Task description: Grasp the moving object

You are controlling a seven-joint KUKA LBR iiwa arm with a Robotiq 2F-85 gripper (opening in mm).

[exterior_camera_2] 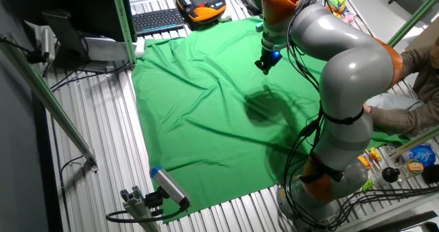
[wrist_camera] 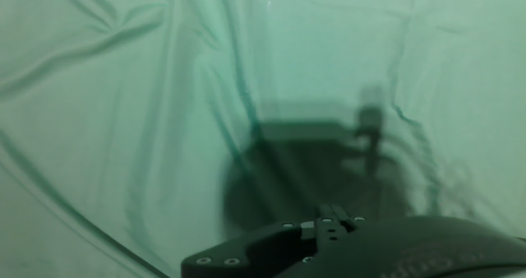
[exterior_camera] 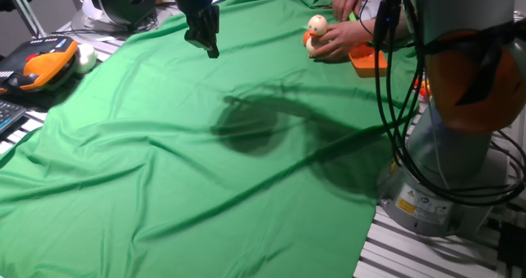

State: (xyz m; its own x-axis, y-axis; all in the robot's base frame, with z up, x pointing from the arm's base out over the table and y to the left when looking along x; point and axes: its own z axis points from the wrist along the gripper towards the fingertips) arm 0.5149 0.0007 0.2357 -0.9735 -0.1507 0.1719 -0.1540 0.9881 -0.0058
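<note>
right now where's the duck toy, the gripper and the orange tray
duck toy [exterior_camera: 316,25], one fixed view, cream head
gripper [exterior_camera: 209,46], one fixed view, between the fingertips
orange tray [exterior_camera: 367,61], one fixed view, top face

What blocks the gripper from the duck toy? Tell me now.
A person's hand is wrapped around the duck toy at the far edge of the green cloth. The gripper hangs above bare cloth off to one side, and nothing else lies between them.
</note>
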